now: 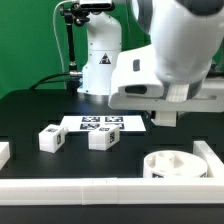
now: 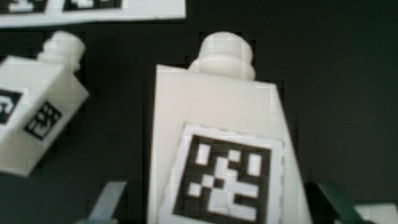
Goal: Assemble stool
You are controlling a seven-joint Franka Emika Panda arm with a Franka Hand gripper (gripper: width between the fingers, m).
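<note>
**Ana:** White plastic against a black table (image 1: 30, 112). Where do the stool's parts lie?

**Ben:** In the exterior view the thick round white disc seat (image 1: 170, 164) sits at five o'clock. It is near the corner of the long white border rails (image 1: 70, 190). Two short chunky white block legs lie well apart from it. The middle leg (image 1: 102, 138) is at six o'clock of the thin flat white marker board (image 1: 100, 124), just beside it. The outer leg (image 1: 50, 138) is at eight o'clock of that board.

**Ana:** And the gripper (image 2: 221, 202)?

**Ben:** The wrist view shows one grey finger (image 2: 111, 200) on each side of a large tagged leg (image 2: 222, 120). A tilted leg (image 2: 36, 105) lies near it, not touching.

**Ana:** Clamped on it?

**Ben:** Yes. A dark strip shows between each finger and the leg, but the tips are cut off at the picture's edge.
</note>
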